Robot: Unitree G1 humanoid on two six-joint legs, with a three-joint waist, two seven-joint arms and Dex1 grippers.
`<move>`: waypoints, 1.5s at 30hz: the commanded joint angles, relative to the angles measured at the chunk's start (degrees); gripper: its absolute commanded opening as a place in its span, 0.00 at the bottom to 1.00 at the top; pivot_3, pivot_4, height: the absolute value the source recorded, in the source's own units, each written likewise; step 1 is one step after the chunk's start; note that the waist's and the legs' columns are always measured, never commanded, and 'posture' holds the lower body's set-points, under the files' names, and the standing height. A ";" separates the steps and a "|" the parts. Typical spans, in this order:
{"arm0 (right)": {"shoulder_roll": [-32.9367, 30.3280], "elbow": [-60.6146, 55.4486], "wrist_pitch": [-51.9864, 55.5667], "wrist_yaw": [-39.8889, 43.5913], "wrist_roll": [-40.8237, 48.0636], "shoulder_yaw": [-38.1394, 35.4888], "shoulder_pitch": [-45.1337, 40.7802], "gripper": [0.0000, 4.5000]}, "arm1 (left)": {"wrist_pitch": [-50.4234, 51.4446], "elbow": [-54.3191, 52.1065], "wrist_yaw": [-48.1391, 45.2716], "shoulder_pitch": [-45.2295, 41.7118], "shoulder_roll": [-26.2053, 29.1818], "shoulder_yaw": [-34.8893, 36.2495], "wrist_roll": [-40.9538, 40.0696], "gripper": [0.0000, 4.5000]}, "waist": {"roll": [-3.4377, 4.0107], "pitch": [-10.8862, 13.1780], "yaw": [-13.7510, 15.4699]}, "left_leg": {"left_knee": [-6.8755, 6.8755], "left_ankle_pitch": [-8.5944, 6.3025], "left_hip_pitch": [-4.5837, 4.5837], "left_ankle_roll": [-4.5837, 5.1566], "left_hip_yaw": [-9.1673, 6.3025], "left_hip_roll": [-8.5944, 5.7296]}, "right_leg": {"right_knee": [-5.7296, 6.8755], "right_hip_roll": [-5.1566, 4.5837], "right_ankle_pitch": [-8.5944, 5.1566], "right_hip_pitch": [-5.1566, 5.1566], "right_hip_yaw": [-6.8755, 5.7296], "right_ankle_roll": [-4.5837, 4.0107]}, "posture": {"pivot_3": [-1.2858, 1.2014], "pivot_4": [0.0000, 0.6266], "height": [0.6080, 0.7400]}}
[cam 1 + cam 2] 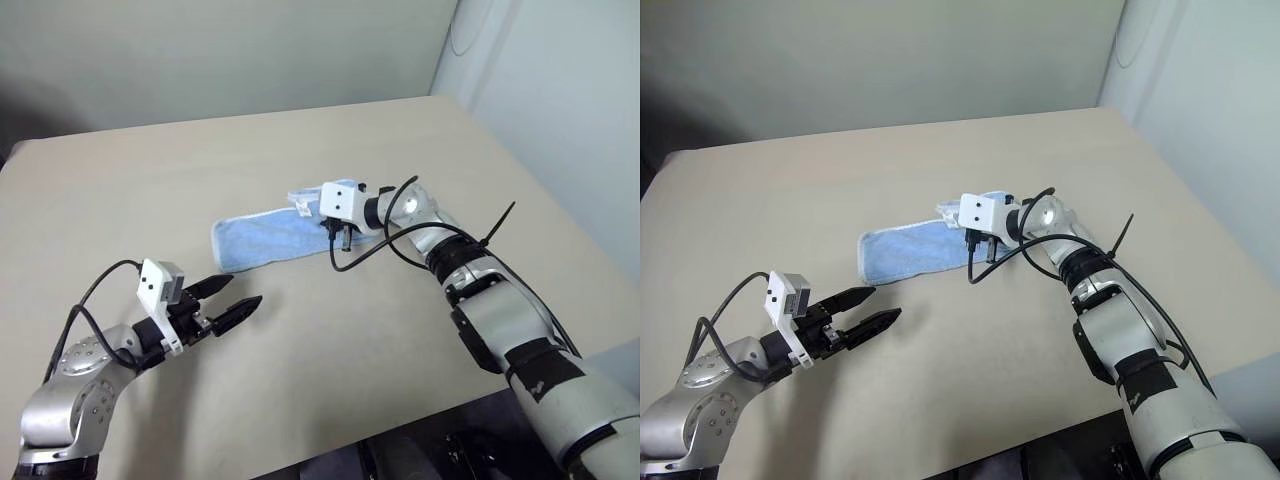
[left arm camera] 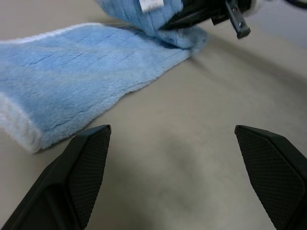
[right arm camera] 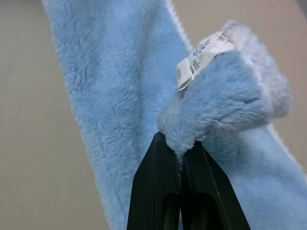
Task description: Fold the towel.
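The towel (image 1: 265,243) is a long light-blue strip lying across the middle of the tan table. My right gripper (image 1: 339,236) is shut on its right end, which is lifted and curled back over the strip. From the right wrist, the black fingers (image 3: 163,191) pinch a bunched fold of towel (image 3: 120,96) just below a white label (image 3: 204,56). My left gripper (image 1: 245,290) hovers open just short of the towel's left end, nothing between its fingers. Seen from the left wrist, the towel's hemmed left end (image 2: 29,129) lies just beyond the spread fingertips (image 2: 88,158).
The tan table (image 1: 330,350) has bare surface in front of the towel and behind it. Its right edge (image 1: 535,180) drops off beside my right arm, and the front edge runs below both arms. A pale wall stands behind the table.
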 commanded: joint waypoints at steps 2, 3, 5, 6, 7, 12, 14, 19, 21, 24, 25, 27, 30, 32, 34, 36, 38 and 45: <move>-0.25 -1.35 1.81 4.98 3.10 -2.49 0.23 0.15 | -1.15 -3.58 0.56 1.65 -0.74 1.30 -1.10 1.00 | 0.00 0.00 -0.01 | -0.02 0.02 0.00 -0.08 0.02 0.04 | -0.14 0.01 0.07 0.06 -0.03 0.00 | 0.52 0.24 1.00; -0.49 -2.07 2.04 6.75 3.86 -2.91 0.61 0.22 | -1.10 -3.67 0.69 1.82 -0.84 1.31 -1.15 1.00 | 0.00 0.00 -0.01 | -0.02 0.07 0.00 -0.27 0.02 0.04 | -0.14 0.01 0.07 0.07 -0.04 0.00 | 0.52 0.24 1.00; -0.89 -3.52 2.99 9.25 5.54 -4.09 1.18 0.36 | -1.02 -3.76 0.85 1.92 -0.94 1.30 -1.24 1.00 | 0.00 0.00 0.00 | -0.02 0.10 0.00 -0.34 0.02 0.04 | -0.14 0.01 0.07 0.08 -0.04 0.00 | 0.52 0.24 1.00; -1.09 -4.39 3.89 10.21 6.78 -5.06 1.34 0.44 | -0.96 -3.75 0.93 1.84 -0.98 1.31 -1.32 1.00 | 0.00 0.00 0.00 | -0.02 0.11 0.00 -0.36 0.02 0.04 | -0.14 0.01 0.08 0.09 -0.05 0.01 | 0.52 0.24 1.00; -1.32 -5.58 4.74 11.09 8.23 -6.16 1.56 0.52 | -0.94 -3.75 1.02 1.77 -1.05 1.35 -1.46 1.00 | 0.00 0.00 0.01 | -0.02 0.13 0.01 -0.39 0.02 0.04 | -0.14 0.01 0.09 0.11 -0.06 0.01 | 0.52 0.24 1.00; -3.11 -10.56 12.50 10.98 15.41 -13.36 1.69 0.66 | -0.13 -4.08 2.61 1.56 -2.12 3.27 -4.16 1.00 | 0.00 0.00 0.10 | 0.00 0.21 0.01 -0.55 0.02 0.03 | -0.18 0.02 0.14 0.17 -0.06 0.07 | 0.52 0.24 1.00; -3.58 -8.42 16.66 6.02 17.01 -16.53 0.43 0.56 | 1.68 -4.71 4.75 1.58 -3.50 5.63 -8.26 1.00 | -0.01 0.00 0.19 | 0.01 0.22 0.03 -0.57 0.02 0.02 | -0.22 0.02 0.15 0.25 -0.08 0.08 | 0.52 0.24 1.00; -2.32 -2.45 18.48 -1.49 18.41 -20.20 0.94 0.20 | 7.37 -4.97 13.99 2.08 -7.42 10.88 -18.84 1.00 | -0.01 0.00 0.28 | -0.01 0.22 0.13 -0.58 0.03 0.03 | -0.21 0.01 0.17 0.33 -0.05 0.11 | 0.52 0.24 1.00; -1.29 -0.19 16.22 -3.11 17.63 -19.99 2.43 0.04 | 9.50 -4.86 18.71 2.20 -8.82 12.16 -22.46 1.00 | -0.01 0.00 0.25 | -0.02 0.21 0.15 -0.58 0.03 0.04 | -0.21 0.01 0.17 0.33 -0.04 0.11 | 0.52 0.24 1.00; -0.12 2.67 13.25 -5.18 15.89 -18.78 4.55 0.00 | 11.77 -4.96 25.86 2.20 -10.65 13.01 -27.21 1.00 | -0.01 0.00 0.24 | -0.03 0.22 0.17 -0.58 0.03 0.05 | -0.22 0.02 0.17 0.33 -0.05 0.12 | 0.52 0.24 1.00; 0.14 3.39 12.34 -5.63 15.13 -18.17 5.18 0.00 | 12.47 -5.03 28.00 2.14 -10.98 12.87 -28.08 1.00 | -0.01 0.00 0.24 | -0.02 0.22 0.17 -0.57 0.04 0.05 | -0.21 0.02 0.17 0.34 -0.04 0.12 | 0.52 0.24 1.00; 0.74 4.72 10.59 -6.58 12.95 -16.24 7.13 0.00 | 13.89 -5.35 34.27 1.81 -12.62 12.43 -31.95 1.00 | -0.01 0.00 0.28 | -0.01 0.22 0.17 -0.58 0.04 0.04 | -0.23 0.02 0.19 0.34 -0.03 0.15 | 0.52 0.24 1.00; 1.11 5.09 8.66 -7.39 12.12 -15.66 8.27 0.00 | 15.63 -5.42 42.04 1.40 -13.52 11.77 -36.53 1.00 | -0.01 -0.01 0.26 | 0.05 0.21 0.21 -0.57 0.05 0.03 | -0.23 0.01 0.23 0.42 -0.02 0.21 | 0.52 0.24 1.00; 1.06 4.11 7.66 -7.28 13.49 -17.08 7.85 0.00 | 16.17 -4.81 47.65 0.10 -14.19 11.12 -39.66 1.00 | 0.00 0.00 0.30 | 0.03 0.20 0.52 -0.55 0.05 0.02 | -0.27 0.01 0.23 0.69 -0.02 0.21 | 0.52 0.24 1.00; 0.88 2.81 6.95 -6.61 14.92 -18.36 7.29 0.00 | 16.25 -4.26 52.22 -1.35 -14.54 10.35 -42.67 1.00 | -0.01 0.00 0.42 | 0.00 0.19 0.73 -0.53 0.06 -0.01 | -0.30 0.01 0.23 0.90 -0.01 0.21 | 0.52 0.24 1.00; 0.43 0.49 6.18 -5.98 16.70 -20.00 6.57 0.00 | 15.50 -3.68 57.25 -4.14 -15.55 9.13 -45.69 1.00 | 0.00 0.01 0.58 | 0.00 0.18 0.81 -0.53 0.08 -0.02 | -0.31 0.01 0.23 0.98 -0.01 0.21 | 0.52 0.24 1.00; 0.14 -1.08 5.88 -5.71 17.87 -21.04 6.23 0.00 | 15.15 -3.04 61.06 -6.08 -15.90 8.27 -48.26 1.00 | 0.00 0.01 0.74 | 0.01 0.19 0.81 -0.54 0.10 -0.07 | -0.32 0.00 0.23 0.99 -0.03 0.20 | 0.52 0.24 1.00; -2.09 -10.68 8.29 -6.05 23.37 -25.43 4.95 0.00 | 13.70 9.12 78.17 -16.04 -19.11 5.28 -53.21 1.00 | 0.00 0.02 1.20 | 0.00 0.18 0.85 -0.57 0.23 -0.12 | -0.34 0.01 0.24 0.98 -0.13 0.21 | 0.52 0.24 1.00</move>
